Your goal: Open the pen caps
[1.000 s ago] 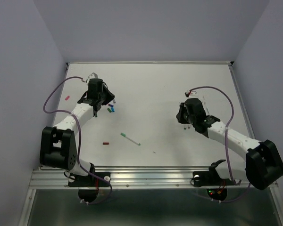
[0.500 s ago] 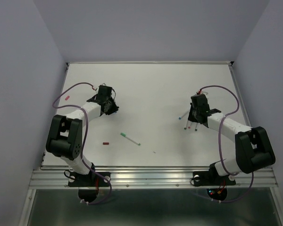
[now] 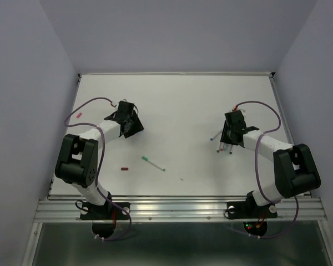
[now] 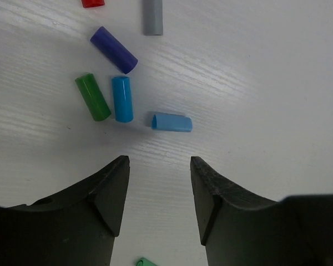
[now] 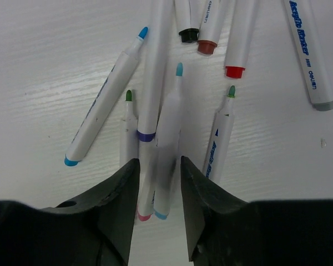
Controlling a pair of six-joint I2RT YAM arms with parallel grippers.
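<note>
In the left wrist view, loose pen caps lie on the white table: light blue [image 4: 172, 122], teal [image 4: 122, 98], green [image 4: 92, 97], dark blue [image 4: 114, 50], grey [image 4: 152, 16] and a red one [image 4: 92, 3] at the top edge. My left gripper [image 4: 159, 177] is open and empty just short of them; in the top view [image 3: 130, 126] it hides them. My right gripper [image 5: 158, 183] is open over a heap of uncapped white pens [image 5: 147, 83], with a blurred light-blue-tipped pen [image 5: 169, 127] lying between the jaws. A green-capped pen [image 3: 153, 163] lies mid-table.
A dark red cap [image 3: 124, 168] lies near the front left. A red cap [image 3: 79, 115] lies by the table's left edge. The uncapped pens show under the right gripper in the top view [image 3: 221, 147]. The table's raised rim [image 3: 172, 73] runs along the back.
Both arms have come down from a raised pose to just above the table. The left gripper now covers the cap cluster. The right gripper sits over the pen heap.
</note>
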